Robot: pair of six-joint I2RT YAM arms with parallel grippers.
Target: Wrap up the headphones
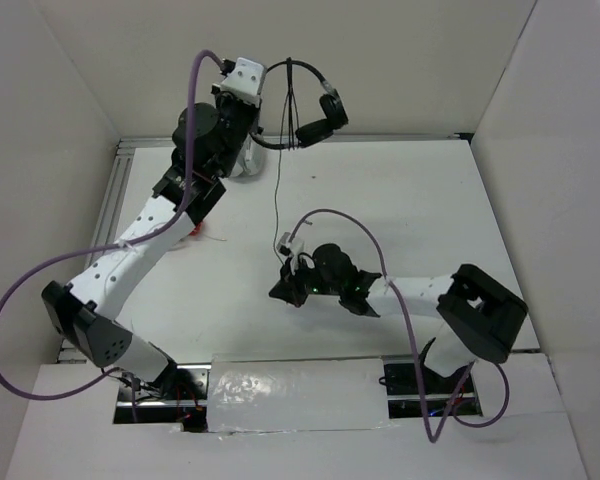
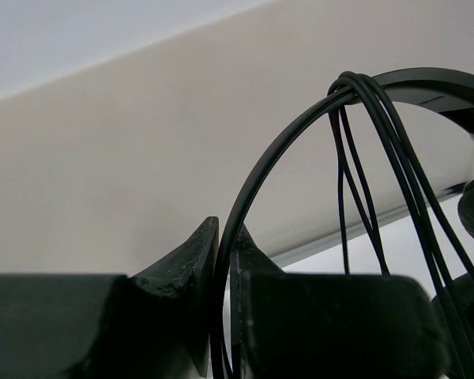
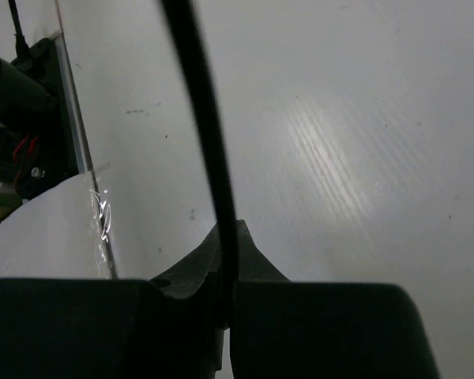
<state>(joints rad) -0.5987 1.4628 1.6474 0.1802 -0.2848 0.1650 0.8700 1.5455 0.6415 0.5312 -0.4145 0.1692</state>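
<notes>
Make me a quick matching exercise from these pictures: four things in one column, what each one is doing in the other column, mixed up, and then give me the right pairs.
Things:
1. left gripper
2. right gripper
3. cable
4. ear pads

States:
A. hanging free in the air
B. shut on the thin headband
C. shut on a single strand above the table
D. looped several times over the headband

Pairs: 1-B, 2-C, 3-D, 4-A
</notes>
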